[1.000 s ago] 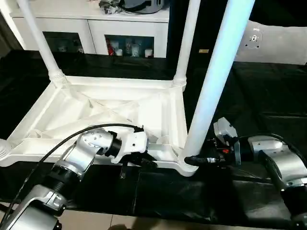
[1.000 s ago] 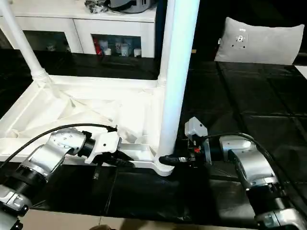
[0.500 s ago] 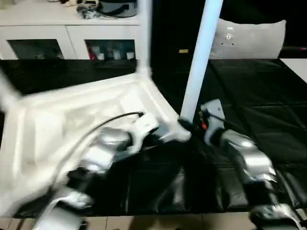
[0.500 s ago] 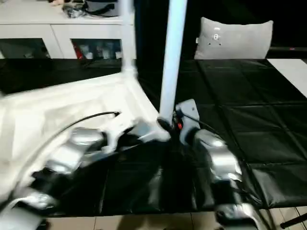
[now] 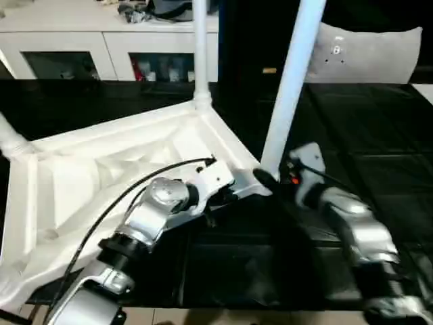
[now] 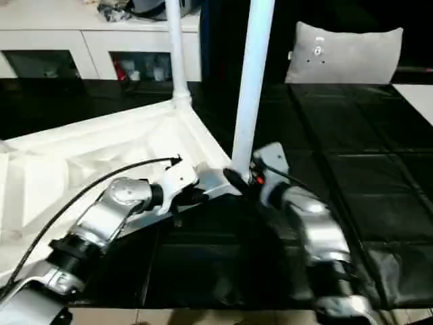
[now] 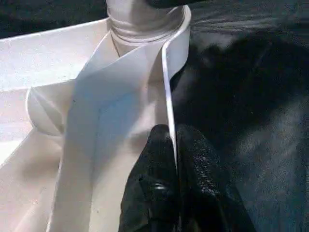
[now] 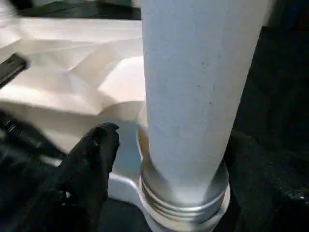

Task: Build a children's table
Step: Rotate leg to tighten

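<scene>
The white tabletop [image 5: 101, 176] lies upside down and askew on the black cover, ribs facing up. Three white legs stand in its corner sockets: the near leg [image 5: 291, 88], a back leg [image 5: 200, 47] and a left leg [image 5: 10, 141]. My left gripper [image 5: 215, 201] is shut on the tabletop's near rim [image 7: 166, 96], one black finger on each side. My right gripper [image 5: 267, 179] sits at the base of the near leg [image 8: 193, 87], open, straddling it. One of its fingers [image 8: 96, 154] stands a little off the leg.
The black-covered work surface [image 5: 379, 135] stretches to the right and back. A white cabinet with glass doors [image 5: 101, 47] and a grey cushion [image 5: 369, 51] stand behind it. The surface's front edge [image 5: 203, 313] meets the floor close below my arms.
The tabletop has swung round on the surface with both grippers still at its near corner, so its edges now run diagonally. The camera has also shifted.
</scene>
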Controlling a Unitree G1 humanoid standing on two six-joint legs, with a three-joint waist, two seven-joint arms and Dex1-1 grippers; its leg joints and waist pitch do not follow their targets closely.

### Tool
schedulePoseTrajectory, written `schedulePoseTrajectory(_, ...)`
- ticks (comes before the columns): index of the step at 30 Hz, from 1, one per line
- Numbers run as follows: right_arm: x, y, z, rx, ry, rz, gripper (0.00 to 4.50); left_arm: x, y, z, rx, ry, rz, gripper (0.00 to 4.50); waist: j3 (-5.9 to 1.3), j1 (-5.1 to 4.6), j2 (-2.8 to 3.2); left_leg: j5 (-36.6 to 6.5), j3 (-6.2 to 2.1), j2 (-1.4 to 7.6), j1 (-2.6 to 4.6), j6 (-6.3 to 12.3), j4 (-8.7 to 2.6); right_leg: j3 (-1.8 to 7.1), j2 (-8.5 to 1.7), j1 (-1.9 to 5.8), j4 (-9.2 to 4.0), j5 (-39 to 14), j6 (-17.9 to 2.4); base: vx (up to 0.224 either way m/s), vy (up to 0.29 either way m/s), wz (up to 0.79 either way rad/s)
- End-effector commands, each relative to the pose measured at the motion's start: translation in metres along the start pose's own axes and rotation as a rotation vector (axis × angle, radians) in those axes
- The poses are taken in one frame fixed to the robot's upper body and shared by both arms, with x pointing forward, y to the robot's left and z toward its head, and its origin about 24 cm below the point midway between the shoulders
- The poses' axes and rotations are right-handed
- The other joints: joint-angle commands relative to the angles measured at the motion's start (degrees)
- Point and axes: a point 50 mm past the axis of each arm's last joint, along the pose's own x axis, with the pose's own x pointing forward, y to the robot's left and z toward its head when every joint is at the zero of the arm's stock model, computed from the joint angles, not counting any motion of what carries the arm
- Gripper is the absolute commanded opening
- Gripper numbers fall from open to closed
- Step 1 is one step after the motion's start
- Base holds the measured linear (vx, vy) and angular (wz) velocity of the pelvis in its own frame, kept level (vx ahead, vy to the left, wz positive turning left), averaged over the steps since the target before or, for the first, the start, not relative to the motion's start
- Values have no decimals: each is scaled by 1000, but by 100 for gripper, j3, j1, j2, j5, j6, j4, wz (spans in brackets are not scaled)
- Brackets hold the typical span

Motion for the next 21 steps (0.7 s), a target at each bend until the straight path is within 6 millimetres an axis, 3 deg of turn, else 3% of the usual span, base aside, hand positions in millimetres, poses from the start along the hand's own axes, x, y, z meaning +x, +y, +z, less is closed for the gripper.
schedulePoseTrajectory(1, -1, 8, 6, -32, -30, 116, 395, -1, -3, -6, 44, 5, -42, 0, -313, 25, -87, -819, -73, 261, -44, 536, -345, 276, -394, 340, -486, -1289, -1094, 0, 0, 0)
schedulePoseTrajectory(3, -12, -1, 6, -62, -1, 142, 398, -6, -3, -8, 76, -12, -91, 0, -300, 46, -89, -918, -76, 259, -37, 537, -353, 271, -401, 326, -514, -1589, -1031, 0, 0, 0)
schedulePoseTrajectory(5, -22, -8, 8, -115, 42, 194, 428, -14, -8, -12, 104, -8, -209, 0, -294, 63, -76, -971, -86, 275, -26, 504, -366, 271, -408, 319, -521, -1732, -1003, 0, 0, 0)
schedulePoseTrajectory(10, -32, -11, 12, -142, 68, 305, 428, -22, -11, -16, 162, -1, -303, 0, -298, 94, -79, -967, -73, 295, -26, 520, -361, 280, -402, 311, -484, -1543, -1101, 0, 0, 0)
schedulePoseTrajectory(16, -38, -6, 11, -138, 112, 471, 364, -30, -12, -19, 202, 4, -401, 0, -315, 220, -93, -782, -60, 321, -12, 582, -340, 273, -412, 314, -422, -1175, -1272, 0, 0, 0)
schedulePoseTrajectory(21, -39, 0, 6, -122, 138, 577, 311, -35, -13, -21, 229, 14, -475, 0, -300, 245, -103, -885, -61, 327, -13, 520, -353, 275, -427, 309, -446, -1463, -1203, 0, 0, 0)
